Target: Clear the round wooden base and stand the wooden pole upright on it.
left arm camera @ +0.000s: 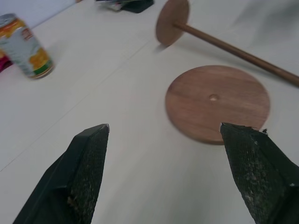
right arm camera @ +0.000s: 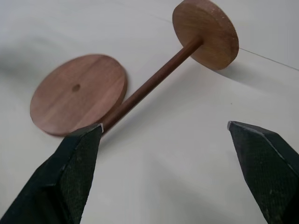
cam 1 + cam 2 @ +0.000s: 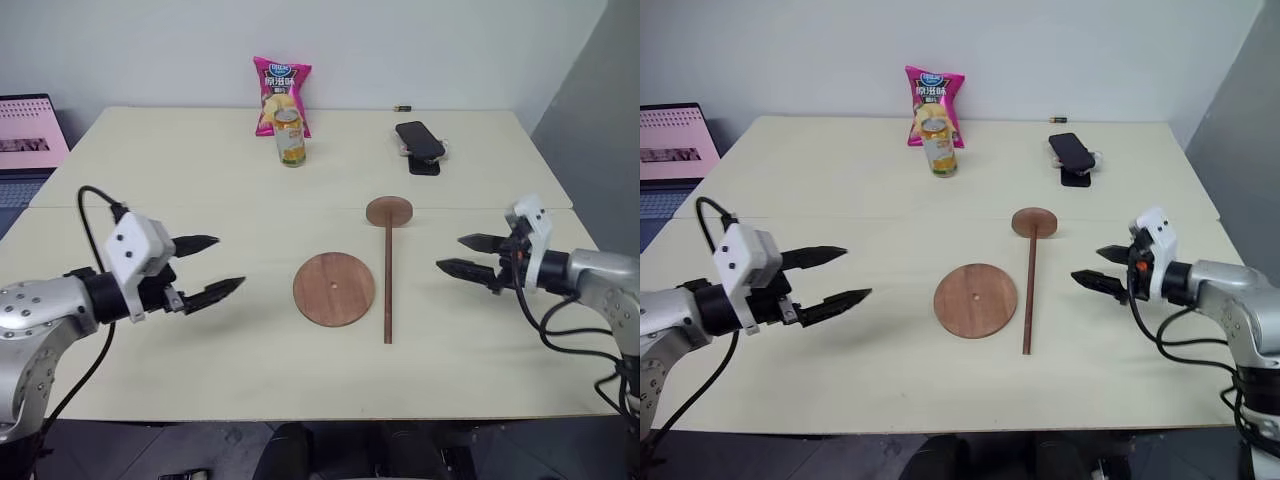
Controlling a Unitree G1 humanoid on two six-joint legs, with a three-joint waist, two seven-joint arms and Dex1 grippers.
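Reddish-brown wood sat dead centre on the pale table [image 3: 200, 390]: the round wooden base [image 3: 334, 289] lay flat and bare, its small centre hole facing up, a little nearer the front edge than the back. Just beside it, on the side towards the table's right edge, the wooden pole [image 3: 388, 280] lay flat on the tabletop, running front to back, with its smaller disc end pointing towards the back edge and its plain end towards the front edge. Pole and base lay close together; from the head views a thin strip of table showed between them, while in the right wrist view the rod crossed right by the base's rim, so contact could not be told.

Over on the left edge, the left gripper [image 3: 212, 267] hung above the table with its two black fingers spread wide and nothing between them, pointing in towards the base. On the right edge, the right gripper [image 3: 470, 254] did the same, fingers wide apart and empty, aimed at the pole, well apart from it.

Up by the back edge stood a yellow drinks can [image 3: 290, 137], with a pink crisp bag [image 3: 281, 90] upright directly behind it. Towards the back right corner rested a black phone [image 3: 419, 142] on a small stand. Off the table's left side a laptop [image 3: 30, 140] showed a pink screen.
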